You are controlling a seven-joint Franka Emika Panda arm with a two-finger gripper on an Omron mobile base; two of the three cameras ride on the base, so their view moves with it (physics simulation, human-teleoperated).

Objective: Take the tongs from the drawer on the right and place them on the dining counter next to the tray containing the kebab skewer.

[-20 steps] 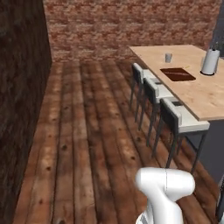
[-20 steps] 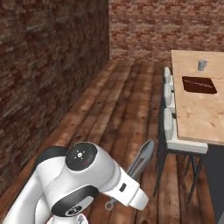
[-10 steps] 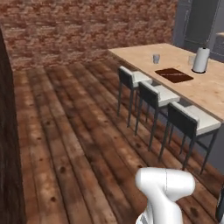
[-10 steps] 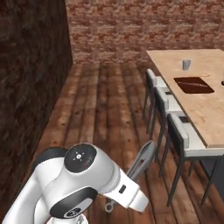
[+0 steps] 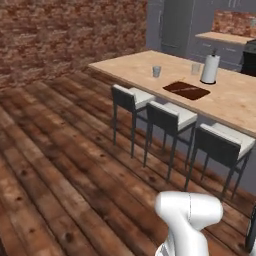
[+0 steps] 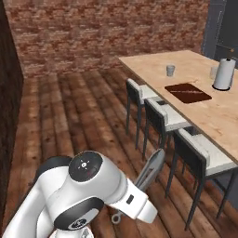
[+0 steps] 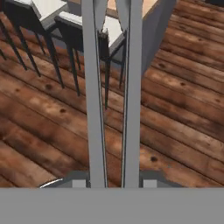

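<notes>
In the hand view my gripper [image 7: 114, 181] is shut on the tongs [image 7: 95, 109], whose two long grey arms run up from the fingertips over the wood floor. In the right base view the tongs [image 6: 151, 169] stick out beside my white arm. The dining counter [image 5: 235, 102] [image 6: 218, 114] is a long peach-tan island ahead and to the right. On it lies the dark reddish-brown tray [image 5: 186, 90] [image 6: 188, 92], with the kebab skewer too faint to make out. The drawer is out of view.
Three grey stools [image 5: 170, 117] [image 6: 162, 118] line the counter's near side. A paper-towel roll [image 5: 210, 69] [image 6: 223, 74] and two small cups [image 5: 156, 71] [image 5: 195, 68] stand near the tray. Brick walls close off the back; wood floor lies open on the left.
The whole picture has shifted: the base has turned, and the counter with its stools now lies more across the middle. The tongs stay in my shut gripper.
</notes>
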